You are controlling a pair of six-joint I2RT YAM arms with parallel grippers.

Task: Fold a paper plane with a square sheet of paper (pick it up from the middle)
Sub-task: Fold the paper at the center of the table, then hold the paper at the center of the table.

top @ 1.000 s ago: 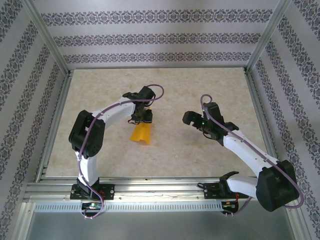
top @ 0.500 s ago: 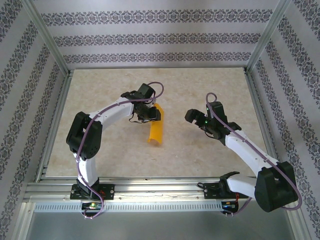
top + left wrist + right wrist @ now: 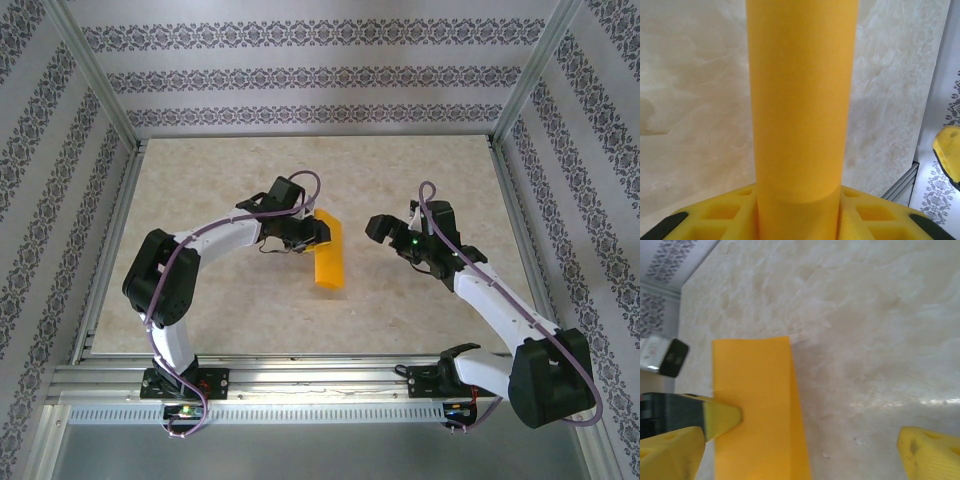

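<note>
Over the beige marbled tabletop [image 3: 200, 190], in the top view, we see the left gripper [image 3: 308, 233] pinching the thin, bright orange square sheet of paper [image 3: 329, 258], a narrow band mid-table. The right gripper [image 3: 388, 228] gapes wide and empty near it. In the left wrist view, the sheet bows like a tube, nipped between yellow fingers [image 3: 715, 222]. In the right wrist view, we see a darker lengthwise strip along its right edge.

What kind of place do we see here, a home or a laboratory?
Most likely a laboratory robot cell: a left arm and a right arm bolted to a metal rail, a marble-patterned table framed by aluminium posts, and patterned wall panels around it.
</note>
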